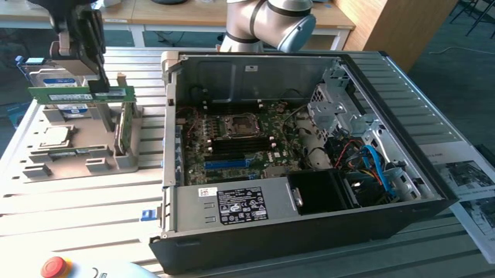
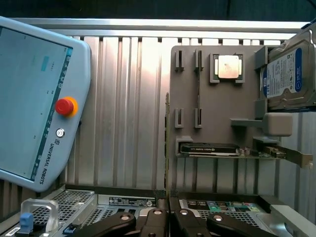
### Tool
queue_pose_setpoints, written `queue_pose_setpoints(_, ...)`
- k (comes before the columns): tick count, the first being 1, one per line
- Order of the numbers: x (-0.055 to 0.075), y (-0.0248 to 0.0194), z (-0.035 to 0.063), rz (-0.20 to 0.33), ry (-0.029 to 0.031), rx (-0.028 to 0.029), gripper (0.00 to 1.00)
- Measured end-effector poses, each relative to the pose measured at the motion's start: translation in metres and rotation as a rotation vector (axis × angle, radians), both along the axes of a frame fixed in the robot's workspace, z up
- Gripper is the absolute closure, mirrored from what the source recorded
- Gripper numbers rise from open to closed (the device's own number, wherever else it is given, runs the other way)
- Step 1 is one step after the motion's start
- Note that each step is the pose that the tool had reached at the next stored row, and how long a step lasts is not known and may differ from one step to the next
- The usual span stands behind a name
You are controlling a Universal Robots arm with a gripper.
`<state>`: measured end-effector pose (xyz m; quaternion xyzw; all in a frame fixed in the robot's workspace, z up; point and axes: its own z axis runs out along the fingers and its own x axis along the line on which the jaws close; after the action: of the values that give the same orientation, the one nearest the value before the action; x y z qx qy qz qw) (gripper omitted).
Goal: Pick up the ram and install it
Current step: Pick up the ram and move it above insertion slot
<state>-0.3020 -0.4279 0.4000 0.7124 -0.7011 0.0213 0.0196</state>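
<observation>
My gripper (image 1: 99,87) is shut on the ram (image 1: 69,94), a long green stick with a white label. It holds the ram level in the air above the grey parts holder (image 1: 54,165), at the exterior view's left. In the wrist view the fingers (image 2: 157,217) meet on the stick, and the ram (image 2: 167,148) shows edge-on as a thin line. The open computer case (image 1: 309,231) lies at the exterior view's right, with the motherboard (image 1: 240,139) and its memory slots (image 1: 230,164) exposed. The ram is well clear of the case.
The holder carries a second green stick (image 1: 124,130), a CPU (image 2: 229,66), a hard drive (image 2: 289,79) and a graphics card (image 2: 210,148). A teach pendant (image 2: 34,98) with a red stop button (image 1: 55,266) lies nearby. Cables and a drive cage (image 1: 340,110) crowd the case.
</observation>
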Motion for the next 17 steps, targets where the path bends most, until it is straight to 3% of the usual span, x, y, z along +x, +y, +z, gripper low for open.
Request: queue_pose_setpoints(17,0.03,-0.0046,0.0003,0.003,0.0037,-0.0001,0.88)
